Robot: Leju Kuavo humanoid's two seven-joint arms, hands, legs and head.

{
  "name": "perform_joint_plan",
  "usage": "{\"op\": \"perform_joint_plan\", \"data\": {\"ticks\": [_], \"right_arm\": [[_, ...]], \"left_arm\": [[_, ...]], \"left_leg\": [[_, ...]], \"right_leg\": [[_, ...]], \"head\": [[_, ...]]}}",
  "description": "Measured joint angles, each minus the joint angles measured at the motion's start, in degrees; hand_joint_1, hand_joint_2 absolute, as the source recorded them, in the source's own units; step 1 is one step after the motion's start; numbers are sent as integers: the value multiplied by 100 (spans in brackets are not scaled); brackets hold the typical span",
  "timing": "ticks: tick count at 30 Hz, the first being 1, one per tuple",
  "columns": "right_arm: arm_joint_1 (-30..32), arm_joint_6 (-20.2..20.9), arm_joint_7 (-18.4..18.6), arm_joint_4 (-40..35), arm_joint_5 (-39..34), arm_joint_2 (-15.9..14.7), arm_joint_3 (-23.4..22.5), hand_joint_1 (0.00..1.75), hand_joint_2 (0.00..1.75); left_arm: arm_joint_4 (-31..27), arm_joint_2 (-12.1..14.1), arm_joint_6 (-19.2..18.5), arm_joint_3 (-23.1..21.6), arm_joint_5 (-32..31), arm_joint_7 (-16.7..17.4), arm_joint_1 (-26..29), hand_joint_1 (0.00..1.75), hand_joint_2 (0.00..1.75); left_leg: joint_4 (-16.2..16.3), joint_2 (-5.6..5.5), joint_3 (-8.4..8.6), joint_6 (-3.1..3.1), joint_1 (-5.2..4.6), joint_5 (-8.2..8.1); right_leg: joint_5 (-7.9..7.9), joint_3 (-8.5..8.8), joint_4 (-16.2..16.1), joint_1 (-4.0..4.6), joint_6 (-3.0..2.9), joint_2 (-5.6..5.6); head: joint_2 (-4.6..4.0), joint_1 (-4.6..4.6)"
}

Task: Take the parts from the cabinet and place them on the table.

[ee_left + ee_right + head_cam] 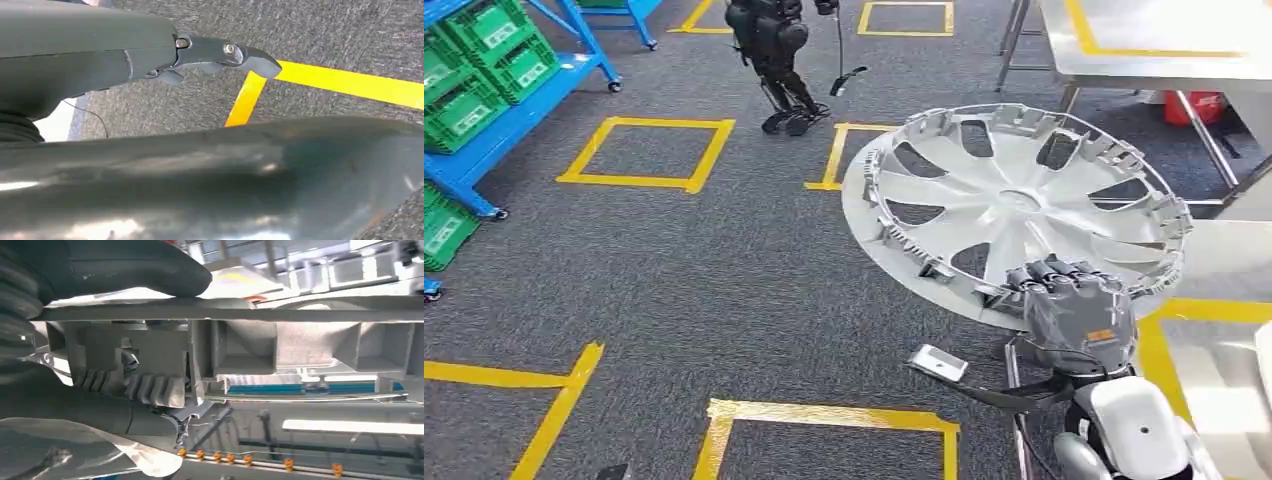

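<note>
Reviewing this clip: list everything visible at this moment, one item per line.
Wheel cover: one, silver, held up by its rim over the carpet.
Green crates: several, on the blue rack, far left.
Metal tables: two, silver with yellow tape, on the right.
Floor tape squares: several, yellow, on grey carpet.
Another robot: one, dark, standing at far centre.
Right hand: grey, grips the wheel cover's near rim.
Left hand: dark, above the carpet; fingers' state unclear.

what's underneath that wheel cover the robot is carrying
Under the silver wheel cover, held by the right hand at its near rim, lie grey carpet, yellow floor tape and a metal table's legs. The floor directly beneath it is hidden.
</note>
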Motion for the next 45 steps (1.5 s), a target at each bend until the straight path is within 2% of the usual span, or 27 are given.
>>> {"op": "perform_joint_plan", "data": {"ticks": [3, 4, 5, 7, 9, 11, 13, 15, 16, 18, 19, 20, 21, 24, 26, 27, 29, 30, 31, 33, 34, 35, 38, 40, 41, 42, 45], "right_arm": [[8, 0, -13, 0, 0, 0, 0, 175, 175], [10, 0, -13, 0, 0, 2, 0, 175, 175], [-5, 0, -15, 0, 2, 2, -2, 175, 175], [6, -2, -22, -4, 2, 4, -2, 175, 175], [33, 0, -31, -4, 0, 4, -9, 175, 175], [25, 0, -44, -4, 2, 2, -13, 175, 175], [25, 0, -37, -4, 2, 2, -13, 175, 175], [39, 2, -37, -2, 2, 2, -11, 175, 175], [43, 2, -35, -2, 0, 2, -11, 175, 175], [39, 4, -15, -2, 2, 2, -20, 175, 175], [29, 7, -4, -4, 2, 2, -20, 175, 175], [12, 7, -2, -2, 2, 4, -17, 175, 175], [10, 7, 6, -9, 0, 7, -13, 175, 175], [29, 7, 26, -9, 0, 4, -33, 175, 175], [29, 7, 35, -22, -2, 7, -31, 175, 175], [26, 4, 48, -24, 0, 7, -31, 175, 175], [30, 4, 48, -22, 0, 7, -31, 175, 175], [36, 4, 48, -22, 0, 7, -31, 175, 175], [42, 7, 48, -22, 0, 7, -31, 175, 175], [41, 7, 48, -22, 0, 7, -28, 175, 175], [40, 7, 46, -22, 0, 7, -28, 175, 175], [35, 4, 46, -22, 0, 7, -28, 175, 175], [44, 7, 50, -30, 0, 7, -30, 175, 175], [57, 7, 50, -35, -2, 7, -35, 175, 175], [57, 4, 57, -37, -4, 7, -44, 175, 175], [40, 4, 48, -37, 0, 7, -39, 175, 175], [39, 4, 59, -35, 0, 7, -39, 175, 175]], "left_arm": [[2, 2, -13, 0, -7, 2, -14, 0, 0], [2, 2, -13, 0, -18, 13, -12, 0, 0], [4, 2, -15, -2, -64, 28, -13, 0, 0], [11, 0, -15, -7, -112, 50, -21, 0, 0], [11, -15, -15, -13, -127, 63, -21, 0, 0], [13, -13, -13, -20, -144, 68, -33, 0, 0], [13, -4, -15, -20, -144, 79, -17, 0, 0], [13, -4, -22, -20, -155, 83, -7, 0, 0], [13, -9, -35, -22, -171, 83, -14, 0, 0], [15, -20, -44, -28, -181, 83, -30, 0, 0], [15, -22, -52, -35, -186, 83, -31, 0, 0], [15, -15, -52, -39, -188, 83, -30, 0, 0], [15, -15, -55, -44, -190, 83, -28, 0, 0], [15, -20, -57, -61, -197, 83, -38, 0, 0], [15, -22, -68, -66, -206, 81, -45, 0, 0], [15, -20, -74, -68, -205, 83, -38, 0, 0], [17, -24, -79, -66, -208, 83, -15, 0, 0], [17, -28, -81, -66, -208, 83, -3, 0, 0], [17, -28, -81, -66, -208, 83, 1, 0, 0], [17, -28, -81, -68, -208, 83, -8, 0, 0], [17, -22, -81, -68, -208, 83, -11, 0, 0], [17, -4, -79, -68, -208, 83, -6, 0, 0], [17, -13, -81, -72, -214, 87, -17, 0, 0], [17, -37, -83, -87, -216, 92, -20, 0, 0], [17, -31, -94, -98, -223, 90, -29, 0, 0], [17, -26, -101, -101, -223, 90, -30, 0, 0], [17, -31, -118, -103, -245, 90, -6, 0, 0]], "left_leg": [[-1170, -117, 491, 73, 1, 761], [-1571, -359, 648, 109, 8, 912], [-1687, -480, 694, 131, 30, 873], [-1751, -405, 708, 118, -1, 823], [-1841, -277, 729, 175, 36, 881], [-1869, -154, 736, 234, 27, 909], [-1868, -15, 730, 242, 4, 903], [-1864, 138, 729, 246, 2, 898], [-1864, 205, 731, 242, 2, 892], [-1863, 306, 750, 218, 3, 875], [-1859, 351, 773, 187, 0, 855], [-1833, 390, 762, 145, -62, 827], [-1827, 410, 763, 126, -60, 834], [-1830, 579, 797, 61, -45, 818], [-1550, 223, 696, 10, -6, 555], [-1086, 77, 499, 4, -5, 304], [-142, -6, 69, -4, -5, -71], [99, -9, -62, 3, -5, -100], [36, -12, -50, 20, -5, 30], [-772, -67, 274, 69, -6, 582], [-1309, -231, 498, 100, -4, 868], [-1566, -572, 600, 133, 16, 900], [-1725, -487, 628, 121, -1, 850], [-1828, -338, 660, 193, 47, 910], [-1847, -258, 673, 219, 33, 923], [-1847, -201, 672, 245, 23, 921], [-1842, 48, 673, 257, -5, 909]], "right_leg": [[6, 13, 15, -2, 12, 227], [10, 5, 16, -18, 22, 277], [17, -27, 50, 19, 60, 339], [67, -102, 32, -35, 144, 441], [84, -127, 17, -33, 221, 524], [-210, -356, 407, -9, 252, -10], [-624, -758, 1306, -27, 298, -154], [-737, -987, 1820, -37, 333, -175], [-580, -872, 1628, -43, 341, -194], [-142, -336, 668, -46, 328, -308], [-17, -41, 144, -40, 316, -534], [-106, 87, 0, 35, 281, -689], [-78, 61, 7, 17, 206, -578], [-67, 23, 3, 37, 107, -421], [-34, 42, -29, -3, 27, -313], [-32, 39, -28, -3, -4, -261], [-32, 40, -27, 8, -17, -121], [-31, 40, -24, 16, -18, -36], [-30, 46, -19, 21, -18, 47], [-31, 52, 3, 23, -15, 212], [-35, 58, 15, 20, -10, 279], [-33, 31, 21, 13, 3, 320], [21, -90, 39, -28, 119, 502], [14, -130, 44, -30, 186, 558], [-113, -236, 194, 8, 195, 222], [-303, -386, 526, 7, 214, 27], [-743, -949, 1712, -24, 272, -160]], "head": [[0, -7], [0, -2], [0, 9], [0, 2], [0, 13], [0, 66], [0, 81], [0, 85], [0, 85], [0, 87], [0, 87], [0, 98], [0, 79], [0, 94], [0, 63], [0, 55], [0, 52], [0, 50], [0, 52], [0, 52], [0, 48], [0, 61], [0, 50], [0, 52], [0, 66], [0, 114], [0, 107]]}}
